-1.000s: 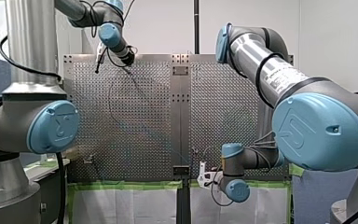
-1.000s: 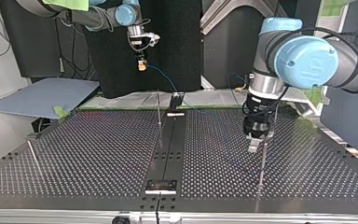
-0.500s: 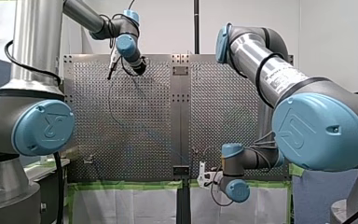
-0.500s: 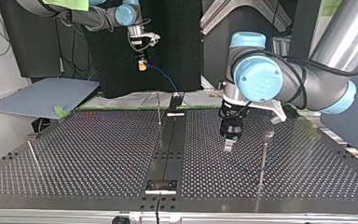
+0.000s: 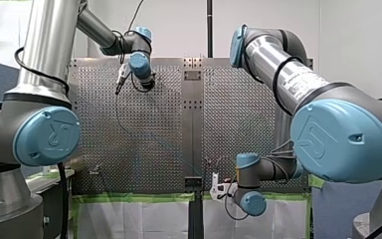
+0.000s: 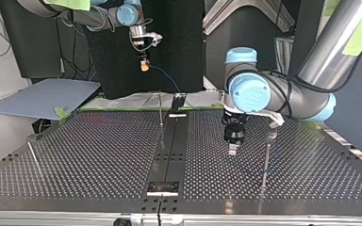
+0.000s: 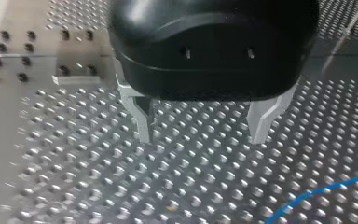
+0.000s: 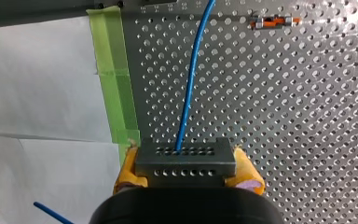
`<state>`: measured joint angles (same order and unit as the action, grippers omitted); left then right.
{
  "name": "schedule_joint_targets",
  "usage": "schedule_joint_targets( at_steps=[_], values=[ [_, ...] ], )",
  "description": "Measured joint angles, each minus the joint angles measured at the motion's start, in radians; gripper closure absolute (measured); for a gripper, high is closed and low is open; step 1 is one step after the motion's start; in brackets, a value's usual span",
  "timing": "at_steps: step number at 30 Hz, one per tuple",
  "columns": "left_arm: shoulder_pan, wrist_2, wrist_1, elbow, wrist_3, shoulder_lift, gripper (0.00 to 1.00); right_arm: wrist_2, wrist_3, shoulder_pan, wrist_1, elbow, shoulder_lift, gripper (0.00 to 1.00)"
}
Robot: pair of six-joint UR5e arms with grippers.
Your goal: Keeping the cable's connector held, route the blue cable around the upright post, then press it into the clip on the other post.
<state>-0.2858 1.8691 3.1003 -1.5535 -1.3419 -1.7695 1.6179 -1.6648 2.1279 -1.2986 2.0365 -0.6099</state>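
- Perforated table [image 6: 99, 155]: two UR5e arms mid-job. Routing looks barely begun, as the cable is round neither post yet.
- Robot's left gripper [image 7: 200, 139]: low over the table's middle-right area in the top view, metal fingers spread wide and nothing between them.
- Robot's right gripper [image 8: 186, 173]: up above the green-taped edge [image 8: 116, 93], yellow pads clamped tight on both sides of the grey connector [image 8: 185, 158].
- Blue cable [image 8: 191, 84]: leaves the connector and runs down onto the table. One stretch lies flat on the perforations ahead of the left gripper and off to one side, near the fingers but not between them.
- Posts: a thin post [image 6: 160, 110] stands near the middle of the taped edge. A second post [image 6: 265, 162] stands just beside the left gripper. Its top fitting may be the clip; too small to tell.
- Risks, prob.: closing here grabs air, since the cable sits outside the fingers. A low approach could drive the fingertips into the table. A hard pull while routing could drag the cable from the connector or tug the connector out of the pads. Slack cable could ride up over a post top.
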Motion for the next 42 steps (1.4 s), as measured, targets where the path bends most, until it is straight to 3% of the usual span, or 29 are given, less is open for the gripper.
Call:
schedule_joint_targets(
  at_steps=[7, 15, 26, 42],
  values=[
    [0.002, 0.002, -0.021, 0.000, 0.041, -0.033, 0.02, -0.001, -0.001, 0.000, -0.002, 0.000, 0.000, 1.00],
    [-0.002, 0.011, -0.082, 0.019, 0.054, -0.062, 0.02, -0.001, -0.001, 0.001, -0.002, 0.000, 0.001, 1.00],
    [-0.001, 0.071, -0.070, 0.120, 0.075, -0.139, 0.02, -0.001, -0.001, 0.004, -0.001, 0.000, 0.001, 1.00],
    [0.011, 0.112, -0.068, 0.130, 0.088, -0.201, 0.02, -0.001, 0.000, 0.003, -0.001, 0.000, 0.001, 1.00]
  ],
)
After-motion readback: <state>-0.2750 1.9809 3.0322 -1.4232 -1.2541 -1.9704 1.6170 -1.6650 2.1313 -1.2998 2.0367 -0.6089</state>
